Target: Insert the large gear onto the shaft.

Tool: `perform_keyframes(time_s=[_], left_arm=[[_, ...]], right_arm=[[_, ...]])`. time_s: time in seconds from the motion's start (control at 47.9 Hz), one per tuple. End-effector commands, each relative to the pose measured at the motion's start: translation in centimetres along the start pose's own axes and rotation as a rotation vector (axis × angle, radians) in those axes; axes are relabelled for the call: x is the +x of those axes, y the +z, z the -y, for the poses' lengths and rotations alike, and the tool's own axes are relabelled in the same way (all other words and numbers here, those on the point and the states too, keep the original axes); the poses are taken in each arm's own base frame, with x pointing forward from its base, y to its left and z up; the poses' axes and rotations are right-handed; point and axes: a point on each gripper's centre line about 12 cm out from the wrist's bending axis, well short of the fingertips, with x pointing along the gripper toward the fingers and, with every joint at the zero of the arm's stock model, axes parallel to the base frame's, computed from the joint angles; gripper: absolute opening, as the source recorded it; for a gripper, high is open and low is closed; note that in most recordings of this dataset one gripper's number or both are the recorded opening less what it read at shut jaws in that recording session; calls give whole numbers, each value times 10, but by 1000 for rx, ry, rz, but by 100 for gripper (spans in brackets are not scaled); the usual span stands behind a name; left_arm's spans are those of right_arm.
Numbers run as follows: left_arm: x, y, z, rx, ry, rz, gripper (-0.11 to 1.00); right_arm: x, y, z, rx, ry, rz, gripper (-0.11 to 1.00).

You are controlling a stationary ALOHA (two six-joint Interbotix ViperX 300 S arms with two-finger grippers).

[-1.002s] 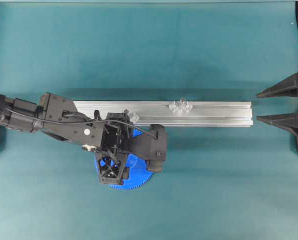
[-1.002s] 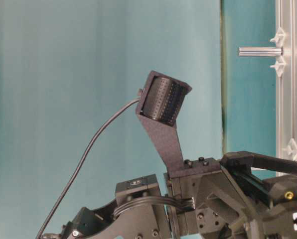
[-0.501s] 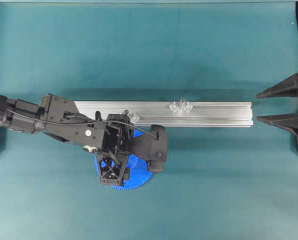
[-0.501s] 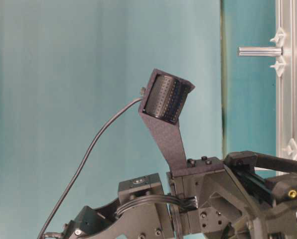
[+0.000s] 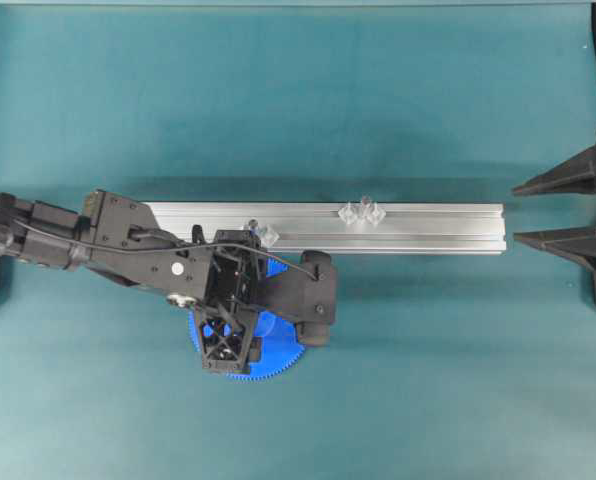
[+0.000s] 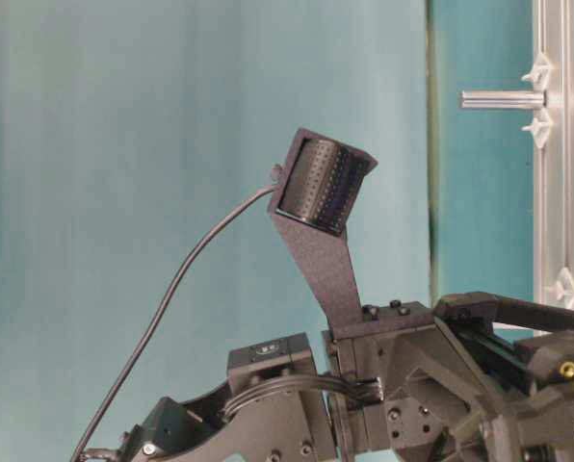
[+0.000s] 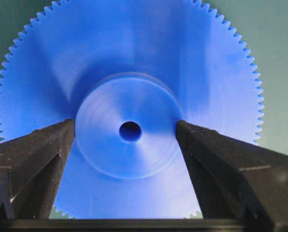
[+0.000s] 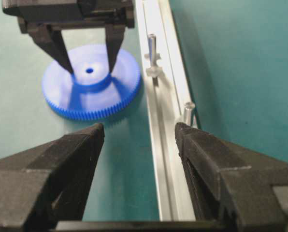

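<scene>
Left gripper [image 7: 127, 133] is down over the large gear [image 7: 129, 96], fingers [image 7: 42, 150] straddling the raised hub, one on each side. In the left wrist view the fingertips sit right at the hub's edge, but actual contact can't be confirmed (call it closed around the hub, grip unverified). Gear lies flat on the teal table [image 5: 428, 380], just beside the near edge of the aluminium rail [image 5: 418, 228]; in the overhead view the arm covers most of it, only the blue toothed rim [image 5: 268, 365] shows.

Two pins stand on the rail. The nearer one to the gear, the shaft [image 8: 152, 46], stands upright in its clear bracket, close to the gear but not touching. The second pin [image 8: 188, 112] sits farther along the rail, towards the right arm.

Right gripper [image 8: 139, 140] is parked at the right edge of the table, jaws wide apart, holding nothing. It looks down the rail at the gear and both pins.

Gear's centre hole [image 7: 130, 131] is clear and visible.
</scene>
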Motion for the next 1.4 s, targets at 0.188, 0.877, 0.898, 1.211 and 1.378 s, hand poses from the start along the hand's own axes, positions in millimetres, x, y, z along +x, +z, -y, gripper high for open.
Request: perform_keyframes(time_s=[0.188, 0.877, 0.898, 1.211, 1.378], left_arm=[[-10, 9, 4, 9, -4, 38, 91], [-14, 10, 4, 8, -5, 47, 91], [-13, 10, 4, 6, -5, 44, 91], [-12, 8, 4, 3, -4, 34, 91], [-15, 9, 4, 3, -3, 26, 93]], right_arm=[[0, 6, 0, 11, 0, 15, 70], [0, 6, 0, 11, 0, 14, 70], [0, 6, 0, 11, 0, 15, 70], [0, 6, 0, 13, 0, 15, 70], [0, 6, 0, 13, 0, 15, 70]])
